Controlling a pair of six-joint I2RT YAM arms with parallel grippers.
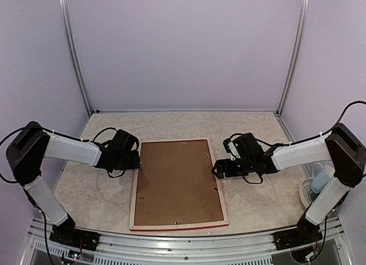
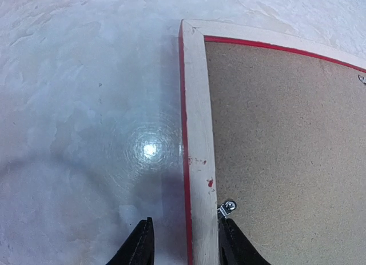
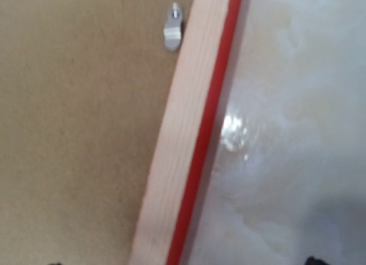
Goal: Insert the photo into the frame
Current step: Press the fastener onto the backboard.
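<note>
The frame point(image 1: 136, 188) lies face down in the middle of the table, pale wood back up, red showing along its edges. A brown backing board point(image 1: 177, 182) fills it. The photo is hidden. My left gripper point(image 1: 136, 160) is at the frame's left side. In the left wrist view it point(image 2: 186, 245) is open, its jaws straddling the left rail point(image 2: 197, 122), with the right finger by a small metal clip point(image 2: 227, 207). My right gripper point(image 1: 217, 169) is at the frame's right rail point(image 3: 177, 156), wide open, with only its fingertips point(image 3: 311, 260) showing at the bottom edge of its wrist view.
The pale marbled table point(image 1: 86, 185) is enclosed by purple walls at the back and sides. A white and blue object point(image 1: 320, 185) stands by the right arm's base. Another metal clip point(image 3: 172, 28) sits on the board near the right rail.
</note>
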